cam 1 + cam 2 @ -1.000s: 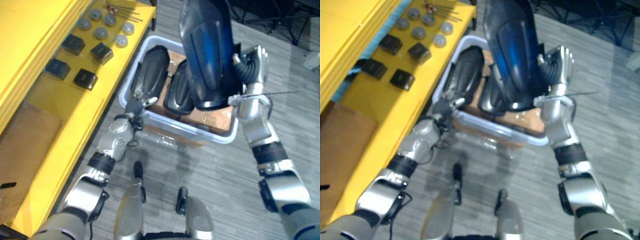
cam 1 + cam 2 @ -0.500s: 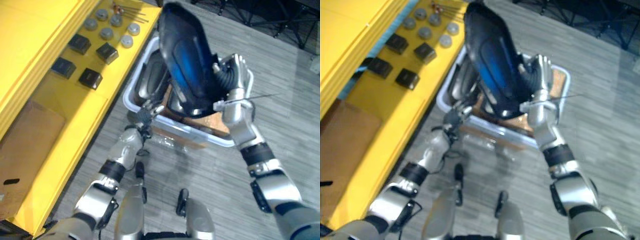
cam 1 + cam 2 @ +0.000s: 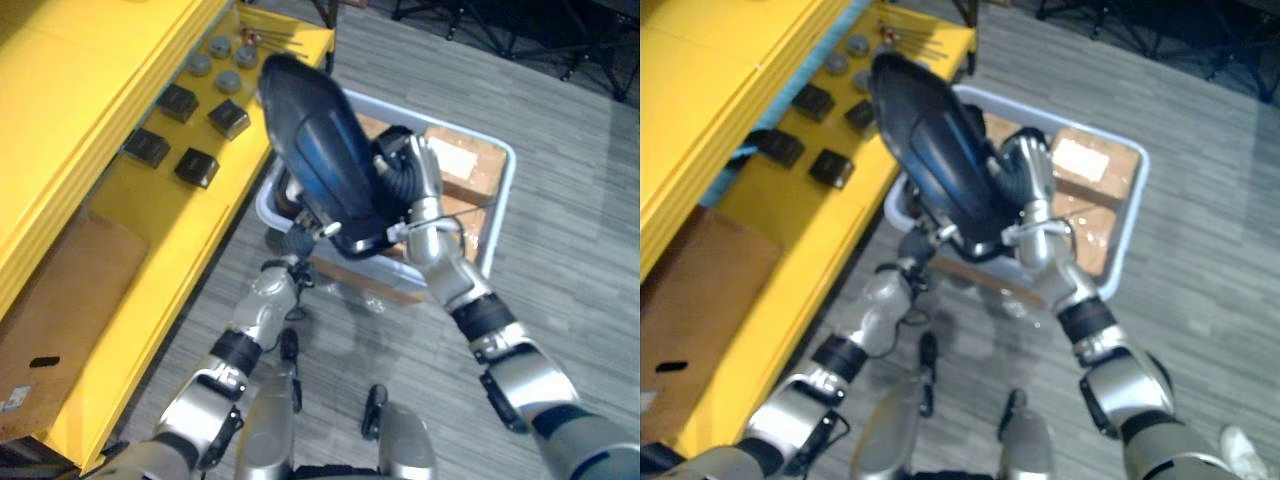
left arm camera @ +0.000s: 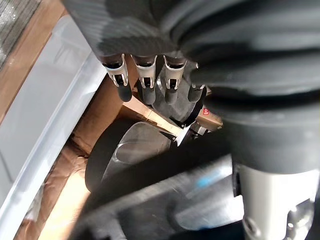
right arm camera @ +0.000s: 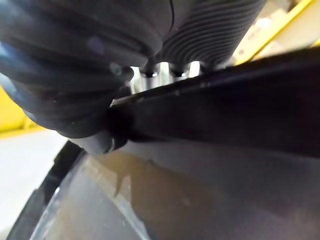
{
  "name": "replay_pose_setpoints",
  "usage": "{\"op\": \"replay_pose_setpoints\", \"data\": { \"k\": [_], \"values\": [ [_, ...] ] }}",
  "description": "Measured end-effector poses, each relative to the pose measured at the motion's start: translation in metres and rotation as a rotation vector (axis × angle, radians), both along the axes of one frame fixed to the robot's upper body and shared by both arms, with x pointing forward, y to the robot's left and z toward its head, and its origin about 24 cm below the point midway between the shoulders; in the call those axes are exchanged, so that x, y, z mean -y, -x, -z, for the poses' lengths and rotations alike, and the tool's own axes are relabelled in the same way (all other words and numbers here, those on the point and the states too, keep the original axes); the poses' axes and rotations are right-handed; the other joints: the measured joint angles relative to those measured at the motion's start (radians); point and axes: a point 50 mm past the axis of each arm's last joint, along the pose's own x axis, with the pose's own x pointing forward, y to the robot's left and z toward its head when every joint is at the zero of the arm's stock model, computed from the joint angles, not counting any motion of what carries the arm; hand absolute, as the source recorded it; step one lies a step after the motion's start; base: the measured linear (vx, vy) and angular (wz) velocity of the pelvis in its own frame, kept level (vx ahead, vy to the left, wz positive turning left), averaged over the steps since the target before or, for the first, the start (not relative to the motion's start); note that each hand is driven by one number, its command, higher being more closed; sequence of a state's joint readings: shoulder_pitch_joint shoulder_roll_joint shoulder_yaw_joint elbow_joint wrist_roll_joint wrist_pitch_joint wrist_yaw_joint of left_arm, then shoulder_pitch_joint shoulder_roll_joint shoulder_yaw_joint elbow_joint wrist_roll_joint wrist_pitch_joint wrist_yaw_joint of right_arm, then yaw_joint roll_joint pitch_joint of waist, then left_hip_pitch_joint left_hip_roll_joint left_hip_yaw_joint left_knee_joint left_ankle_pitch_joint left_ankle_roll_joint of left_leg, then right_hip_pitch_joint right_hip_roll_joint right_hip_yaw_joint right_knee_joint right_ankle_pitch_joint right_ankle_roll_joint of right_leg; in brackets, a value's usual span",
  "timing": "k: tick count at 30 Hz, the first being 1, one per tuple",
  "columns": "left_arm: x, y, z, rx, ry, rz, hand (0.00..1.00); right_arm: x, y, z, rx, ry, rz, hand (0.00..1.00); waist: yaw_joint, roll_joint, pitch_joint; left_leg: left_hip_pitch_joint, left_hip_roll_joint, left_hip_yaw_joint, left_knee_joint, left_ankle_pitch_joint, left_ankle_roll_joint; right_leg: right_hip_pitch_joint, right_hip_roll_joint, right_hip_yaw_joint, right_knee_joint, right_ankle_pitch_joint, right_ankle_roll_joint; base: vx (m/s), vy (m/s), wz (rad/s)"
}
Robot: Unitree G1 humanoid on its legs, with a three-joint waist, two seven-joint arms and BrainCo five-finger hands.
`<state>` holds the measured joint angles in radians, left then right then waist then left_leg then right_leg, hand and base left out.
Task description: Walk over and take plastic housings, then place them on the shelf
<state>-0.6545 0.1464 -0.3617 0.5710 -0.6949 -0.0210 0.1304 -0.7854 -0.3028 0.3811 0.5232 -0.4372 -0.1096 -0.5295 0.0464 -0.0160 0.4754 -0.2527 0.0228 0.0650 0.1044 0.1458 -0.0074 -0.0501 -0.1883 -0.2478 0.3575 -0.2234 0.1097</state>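
A large dark plastic housing (image 3: pixel 315 160) with a blue sheen hangs tilted above the left end of the pale bin (image 3: pixel 505 200), reaching over the yellow shelf's edge. My right hand (image 3: pixel 405 185) is shut on its lower right edge; in the right wrist view the fingers (image 5: pixel 170 67) curl behind the housing's rim (image 5: pixel 225 100). My left hand (image 3: pixel 300 238) hovers at the bin's near left corner, under the held housing, with fingers (image 4: pixel 145 82) relaxed and holding nothing. Below them another dark housing (image 4: pixel 125 150) lies in the bin.
The yellow shelf (image 3: pixel 150 250) runs along the left, carrying several small black boxes (image 3: pixel 178 100), grey round discs (image 3: pixel 220 60) and a brown cardboard sheet (image 3: pixel 60 300). Cardboard (image 3: pixel 455 165) lines the bin's right part. Grey plank floor lies to the right.
My right hand has carried the housing leftward and lower, from above the bin's middle toward the shelf edge. The view has shifted too. My left hand stays by the bin's corner.
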Motion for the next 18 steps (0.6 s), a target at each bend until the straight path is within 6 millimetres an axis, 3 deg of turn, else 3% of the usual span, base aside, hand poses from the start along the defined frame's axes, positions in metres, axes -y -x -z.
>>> {"op": "replay_pose_setpoints", "data": {
  "k": [4,11,12,18],
  "values": [
    [-0.001,0.005,0.001,0.011,0.015,-0.014,0.0,-0.006,0.005,0.017,-0.045,0.005,-0.02,1.0,0.0,0.001,0.0,0.0,-0.001,0.0,0.0,0.0,0.0,0.0,-0.001,0.0,-0.001,-0.003,-0.004,0.01,-0.004,0.0],
    [-0.005,0.009,0.007,0.006,0.034,-0.054,0.0,-0.008,0.009,0.027,-0.056,0.022,-0.041,1.0,-0.001,0.003,0.002,0.0,-0.002,-0.002,0.0,0.0,0.0,0.0,0.0,0.0,-0.001,-0.006,-0.007,0.0,0.0,0.0],
    [-0.005,0.011,0.008,0.007,0.043,-0.055,1.0,-0.009,0.011,0.029,-0.049,0.019,-0.042,1.0,-0.001,0.003,0.002,0.0,-0.002,-0.003,0.0,0.0,0.0,0.0,0.0,-0.001,0.0,-0.006,-0.007,0.0,0.0,0.0],
    [-0.005,0.016,0.01,-0.007,0.113,-0.061,1.0,-0.01,0.015,0.038,-0.051,-0.002,-0.035,1.0,0.002,0.021,0.011,-0.005,-0.002,-0.008,0.005,-0.001,0.0,-0.001,0.0,-0.003,-0.002,-0.01,-0.006,-0.01,-0.001,0.02]
  ]
}}
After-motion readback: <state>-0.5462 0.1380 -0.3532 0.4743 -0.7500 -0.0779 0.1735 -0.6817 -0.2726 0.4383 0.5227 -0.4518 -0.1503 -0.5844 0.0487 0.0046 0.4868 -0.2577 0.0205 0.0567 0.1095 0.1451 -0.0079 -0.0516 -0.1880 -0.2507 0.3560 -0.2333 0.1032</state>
